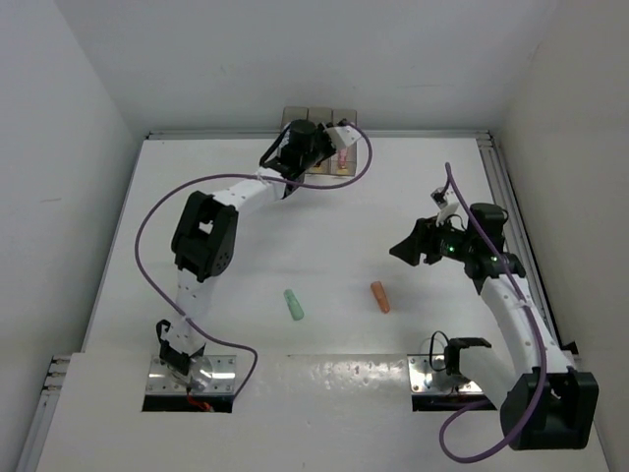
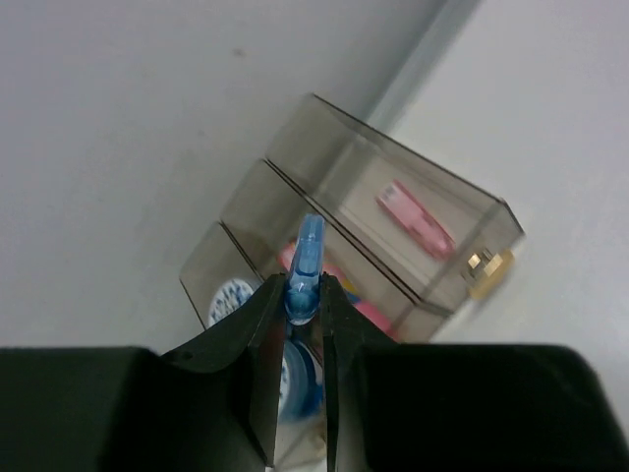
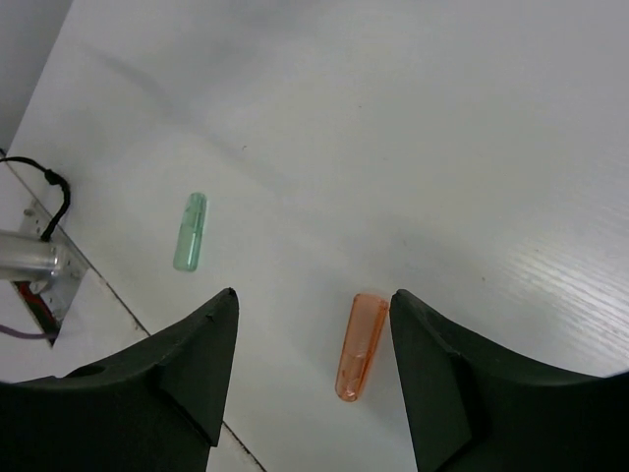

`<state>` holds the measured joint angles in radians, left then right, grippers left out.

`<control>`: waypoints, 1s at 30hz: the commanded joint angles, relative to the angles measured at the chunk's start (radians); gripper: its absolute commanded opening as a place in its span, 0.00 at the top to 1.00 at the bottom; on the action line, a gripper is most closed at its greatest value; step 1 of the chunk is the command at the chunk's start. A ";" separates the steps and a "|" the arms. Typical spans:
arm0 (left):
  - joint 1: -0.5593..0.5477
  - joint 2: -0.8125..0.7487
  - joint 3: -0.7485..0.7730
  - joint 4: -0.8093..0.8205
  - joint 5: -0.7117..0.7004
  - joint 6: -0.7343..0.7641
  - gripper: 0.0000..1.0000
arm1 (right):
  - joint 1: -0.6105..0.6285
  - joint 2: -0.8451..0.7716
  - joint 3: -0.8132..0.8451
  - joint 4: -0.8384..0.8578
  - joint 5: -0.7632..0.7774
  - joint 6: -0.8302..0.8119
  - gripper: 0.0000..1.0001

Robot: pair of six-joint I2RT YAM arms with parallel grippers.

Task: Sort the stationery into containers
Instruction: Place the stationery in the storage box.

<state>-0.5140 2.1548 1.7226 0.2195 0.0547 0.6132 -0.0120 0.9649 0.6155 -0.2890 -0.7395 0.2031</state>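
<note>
My left gripper (image 2: 305, 287) is shut on a blue capsule (image 2: 308, 258) and holds it over the three joined translucent bins (image 2: 339, 147) at the table's far edge (image 1: 316, 115). One outer bin holds a pink piece (image 2: 417, 220). The middle bin holds magenta pieces (image 2: 366, 309). The other outer bin holds a blue-and-white cylinder (image 2: 228, 295). My right gripper (image 3: 313, 300) is open and empty above the table, with an orange capsule (image 3: 360, 346) close to its right finger. A green capsule (image 3: 190, 232) lies further left. Both also show in the top view: orange (image 1: 379, 296), green (image 1: 293, 305).
White walls close in the table at the back and both sides. A small yellowish mark (image 2: 488, 264) sits on the end of one bin. Metal base plates and cables (image 1: 447, 372) lie along the near edge.
</note>
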 commanded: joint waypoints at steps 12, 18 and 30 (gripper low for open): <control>0.046 0.232 0.262 0.293 0.120 -0.233 1.00 | -0.022 0.034 -0.056 0.067 0.028 0.016 0.37; 0.019 0.309 0.338 0.253 0.091 -0.207 1.00 | -0.022 0.043 -0.053 0.039 0.031 0.001 0.37; 0.012 0.361 0.408 0.153 0.056 -0.191 0.37 | 0.003 0.078 -0.031 -0.074 0.116 -0.014 0.37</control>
<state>-0.4988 2.5385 2.0853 0.3626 0.1184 0.4324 -0.0219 1.0401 0.5556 -0.3168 -0.6746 0.2054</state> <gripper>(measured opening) 0.595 0.637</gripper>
